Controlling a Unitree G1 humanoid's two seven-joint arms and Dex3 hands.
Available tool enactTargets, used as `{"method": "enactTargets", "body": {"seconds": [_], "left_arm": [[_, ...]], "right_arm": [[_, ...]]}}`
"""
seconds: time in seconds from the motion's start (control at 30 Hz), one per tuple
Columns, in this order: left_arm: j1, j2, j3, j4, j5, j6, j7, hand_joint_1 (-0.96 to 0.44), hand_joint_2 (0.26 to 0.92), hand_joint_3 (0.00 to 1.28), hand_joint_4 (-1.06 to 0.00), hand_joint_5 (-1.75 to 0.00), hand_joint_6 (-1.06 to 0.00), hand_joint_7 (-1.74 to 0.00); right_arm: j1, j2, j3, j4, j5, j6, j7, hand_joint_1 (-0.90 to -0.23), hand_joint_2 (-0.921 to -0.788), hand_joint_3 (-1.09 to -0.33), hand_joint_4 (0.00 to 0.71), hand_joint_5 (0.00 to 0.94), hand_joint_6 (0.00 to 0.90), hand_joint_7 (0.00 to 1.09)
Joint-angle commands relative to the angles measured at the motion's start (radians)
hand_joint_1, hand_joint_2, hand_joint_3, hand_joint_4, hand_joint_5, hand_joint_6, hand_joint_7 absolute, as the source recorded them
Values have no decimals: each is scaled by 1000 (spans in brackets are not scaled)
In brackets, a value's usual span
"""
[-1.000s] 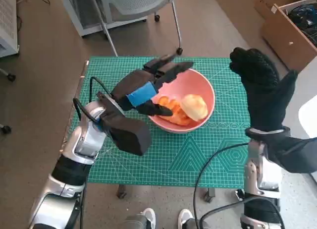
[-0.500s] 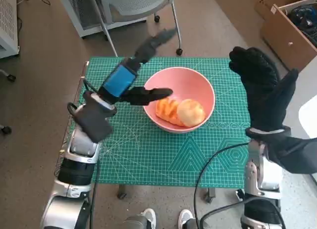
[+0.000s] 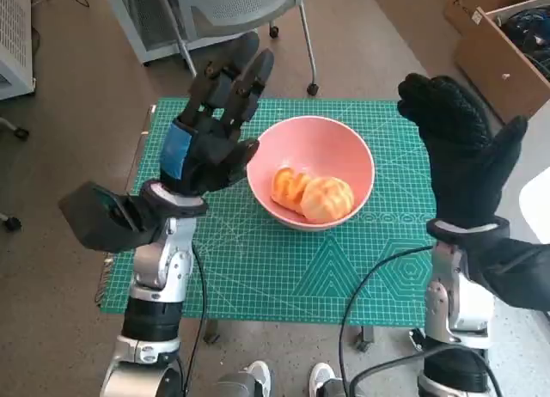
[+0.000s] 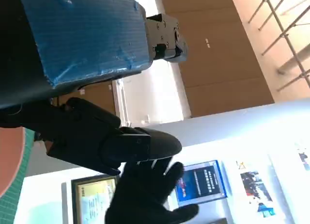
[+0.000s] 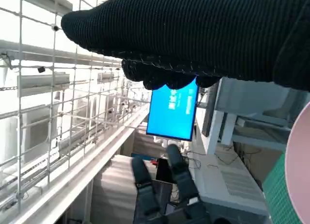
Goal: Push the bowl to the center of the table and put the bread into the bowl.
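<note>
- My left hand point(image 3: 206, 148) is raised above the bench point(image 3: 258, 277), just beside the pink bowl point(image 3: 339, 148), its fingers spread upward with nothing in them and the blue tape on its back facing the head camera.
- My right hand point(image 3: 460, 152) in the black glove stands upright on the other side of the bowl, palm flat, fingers up and apart from the thumb, holding nothing and touching nothing.
- The pink bowl sits on the green cutting mat point(image 3: 284, 268) that covers the bench, near the middle of the mat and between my two hands.
- The bread point(image 3: 314, 193) lies inside the bowl, two golden-orange lobes side by side on its floor.
- A grey office chair point(image 3: 232, 10) stands on the brown floor beyond the bench.
- In the left wrist view my taped hand point(image 4: 87, 73) fills the near frame, and the gloved right hand point(image 4: 145, 195) shows beyond it.
- In the right wrist view the glove point(image 5: 193, 35) spans the frame; a sliver of the bowl's rim point(image 5: 296, 161) shows at the edge.
</note>
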Motion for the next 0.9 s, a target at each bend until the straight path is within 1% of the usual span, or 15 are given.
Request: {"method": "enactTargets", "body": {"seconds": [0.03, 0.2, 0.43, 0.53, 0.7, 0.9], "left_arm": [[18, -1, 7, -49, 11, 13, 15, -634, 921, 385, -96, -28, 1, -587], [32, -1, 6, -78, 17, 20, 29, -621, 921, 371, -105, -35, 1, -594], [44, 3, 5, -105, 37, 15, 41, -620, 921, 363, -106, -43, 1, -551], [44, 5, 6, -115, 41, 21, 45, -624, 921, 365, -105, -45, 1, -538], [45, 9, 8, -136, 40, 40, 53, -632, 921, 362, -97, -46, 1, -524], [47, 16, 15, -157, 45, 48, 64, -647, 921, 356, -82, -44, 1, -519]], "right_arm": [[17, -4, 0, -12, 2, 21, -8, -565, -921, -616, 323, 6, 117, 510], [14, -11, 0, -31, 2, 32, -9, -559, -921, -617, 323, 5, 117, 512], [3, -23, -6, -52, 6, 51, -7, -560, -921, -610, 321, 4, 123, 521], [-2, -25, -5, -62, 2, 57, -11, -561, -921, -606, 323, 4, 124, 522], [-8, -33, -8, -76, 4, 65, -14, -581, -921, -581, 327, 5, 126, 523], [-13, -37, -6, -88, -4, 70, -24, -593, -921, -553, 341, 11, 143, 529]]}}
